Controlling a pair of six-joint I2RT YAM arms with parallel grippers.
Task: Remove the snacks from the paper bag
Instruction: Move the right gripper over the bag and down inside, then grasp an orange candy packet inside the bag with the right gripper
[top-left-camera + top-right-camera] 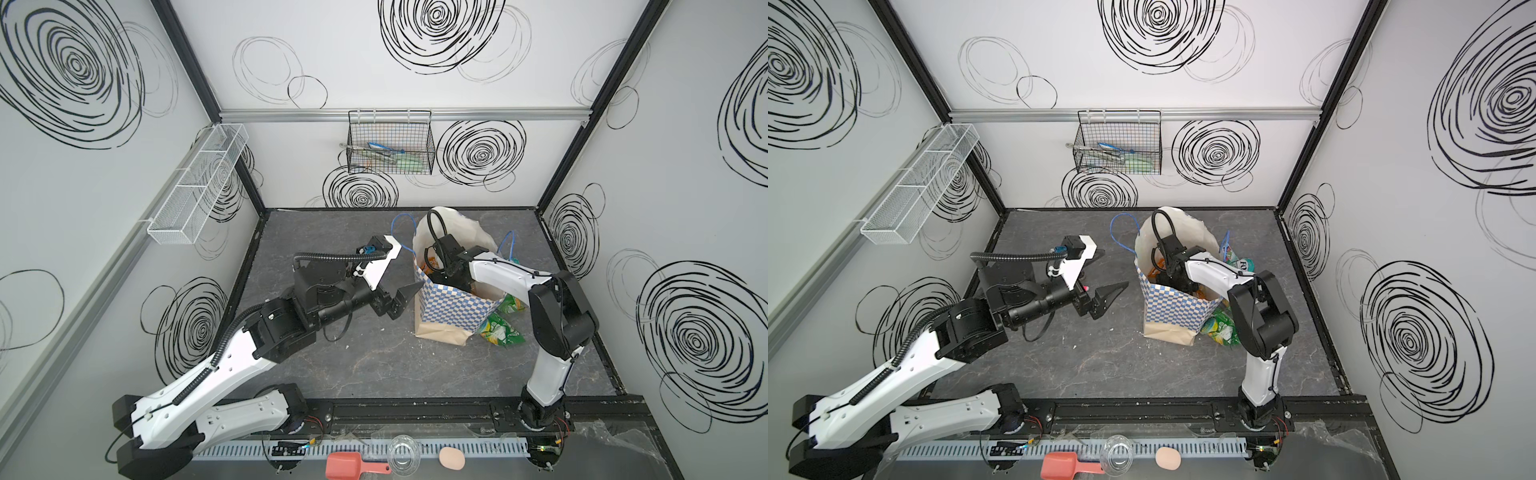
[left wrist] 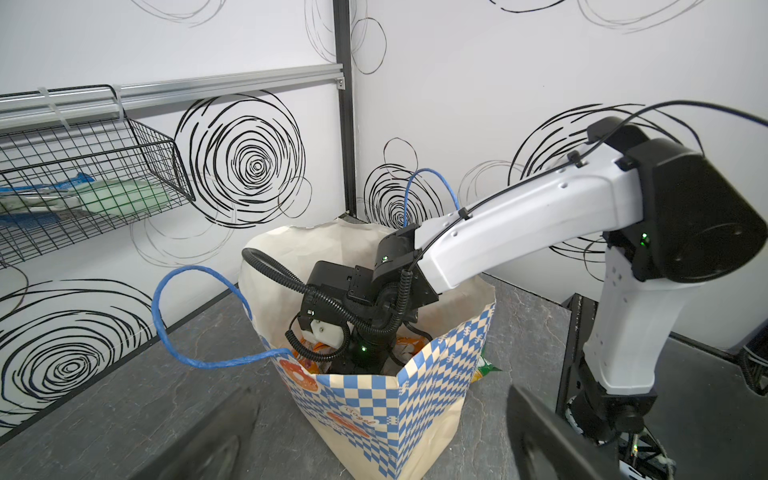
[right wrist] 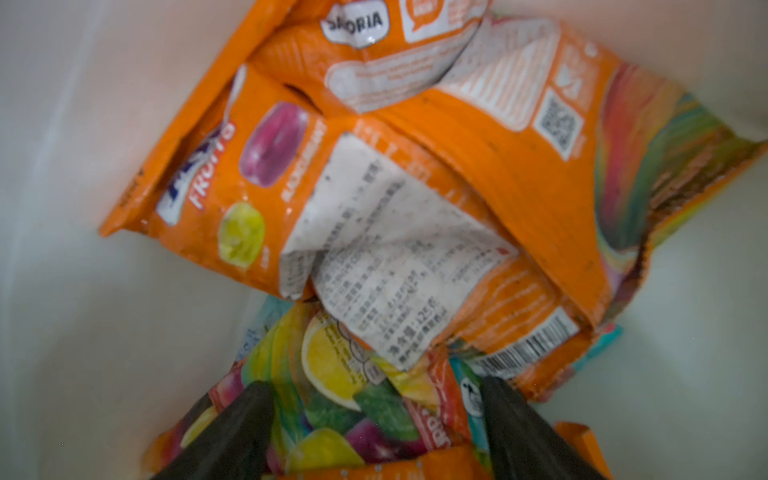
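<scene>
On the table (image 1: 374, 365), paper bag (image 1: 449, 307) upright, mouth up, right pincer (image 3: 374, 384) inside.

The left arm (image 1: 232, 365) is raised high and folded at the elbow. Its wrist is rolled sideways, so the left gripper (image 1: 1111, 271) points toward the middle, jaws spread wide and holding nothing. The right arm (image 1: 548, 374) stands up from its base, folds at the elbow and reaches inward with the wrist tipped steeply down. The right gripper (image 3: 378, 419) hangs with its jaws apart.
</scene>
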